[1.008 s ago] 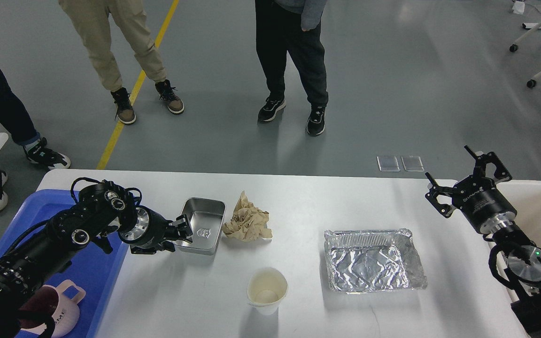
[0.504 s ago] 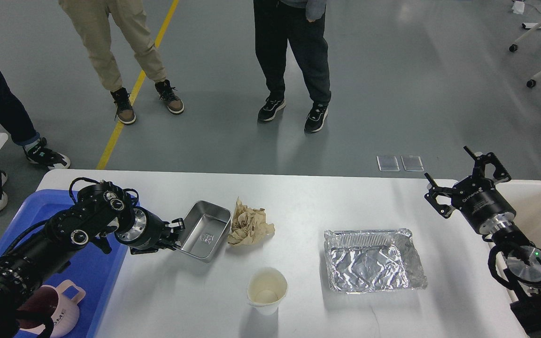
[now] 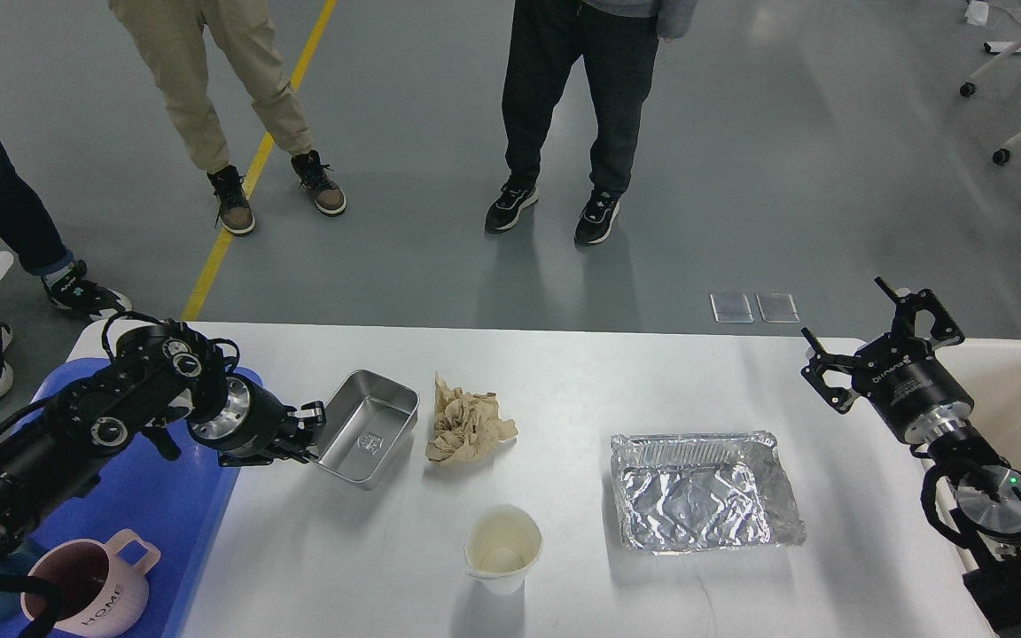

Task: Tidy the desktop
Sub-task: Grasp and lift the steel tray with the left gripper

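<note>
Steel tin (image 3: 366, 429), tilted on the desktop (image 3: 581, 372), was pinched at its rim by the left gripper (image 3: 308, 431); right gripper (image 3: 881, 341) fingers were spread, holding nothing.

Sitting on the white bench (image 3: 564, 372) are one steel tin (image 3: 367, 429), one crumpled brown paper wad (image 3: 466, 428), one paper cup (image 3: 503, 548) and one foil tray (image 3: 705, 492). One pink mug (image 3: 89, 592) is resting in one blue tray (image 3: 165, 505). Three people are standing beyond.
</note>
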`<move>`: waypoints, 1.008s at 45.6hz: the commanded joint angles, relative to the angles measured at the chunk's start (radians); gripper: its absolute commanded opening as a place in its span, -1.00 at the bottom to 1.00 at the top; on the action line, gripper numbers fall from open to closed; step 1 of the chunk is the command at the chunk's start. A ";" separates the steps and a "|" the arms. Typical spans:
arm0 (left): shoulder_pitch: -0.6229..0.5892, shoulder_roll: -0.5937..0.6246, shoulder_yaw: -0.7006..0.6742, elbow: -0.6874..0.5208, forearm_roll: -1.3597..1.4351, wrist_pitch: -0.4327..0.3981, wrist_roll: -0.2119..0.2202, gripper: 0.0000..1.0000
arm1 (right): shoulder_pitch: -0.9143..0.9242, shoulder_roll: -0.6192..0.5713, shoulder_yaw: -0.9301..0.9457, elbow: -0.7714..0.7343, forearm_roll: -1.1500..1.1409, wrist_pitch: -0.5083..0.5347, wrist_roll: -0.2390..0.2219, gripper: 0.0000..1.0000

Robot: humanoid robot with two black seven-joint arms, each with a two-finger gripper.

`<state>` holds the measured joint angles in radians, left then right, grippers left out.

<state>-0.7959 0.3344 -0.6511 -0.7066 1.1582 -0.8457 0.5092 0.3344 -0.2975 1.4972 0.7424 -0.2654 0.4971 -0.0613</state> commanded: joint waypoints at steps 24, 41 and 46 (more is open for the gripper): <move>-0.002 0.419 -0.145 -0.235 -0.391 -0.114 0.005 -1.00 | 0.003 -0.003 -0.006 0.002 -0.002 -0.002 0.000 1.00; 0.015 0.520 -0.294 -0.231 -0.586 -0.114 0.020 -1.00 | 0.003 -0.005 -0.006 0.003 -0.002 -0.003 -0.002 1.00; 0.015 0.526 -0.303 -0.228 -0.588 -0.114 0.023 -1.00 | 0.002 -0.005 -0.006 0.003 -0.002 -0.003 0.000 1.00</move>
<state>-0.7818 0.8526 -0.9454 -0.9370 0.5765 -0.9606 0.5292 0.3371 -0.3022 1.4911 0.7457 -0.2669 0.4935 -0.0624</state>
